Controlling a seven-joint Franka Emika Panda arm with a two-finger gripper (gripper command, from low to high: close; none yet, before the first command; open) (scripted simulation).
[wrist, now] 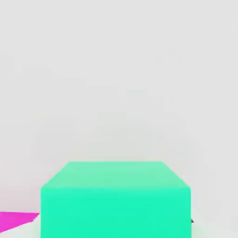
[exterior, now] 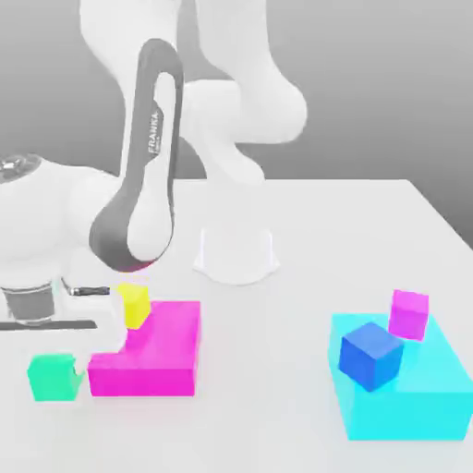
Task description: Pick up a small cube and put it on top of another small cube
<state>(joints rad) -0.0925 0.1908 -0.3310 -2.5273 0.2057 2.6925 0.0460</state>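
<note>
The green cube [exterior: 52, 377] sat on the tabletop [exterior: 277, 369] at the exterior view's left, just beside the flat magenta block [exterior: 152, 356] — the tool's fingers were open. The pink cube [exterior: 408, 314] rested on the cyan block [exterior: 406, 397], well apart.
</note>
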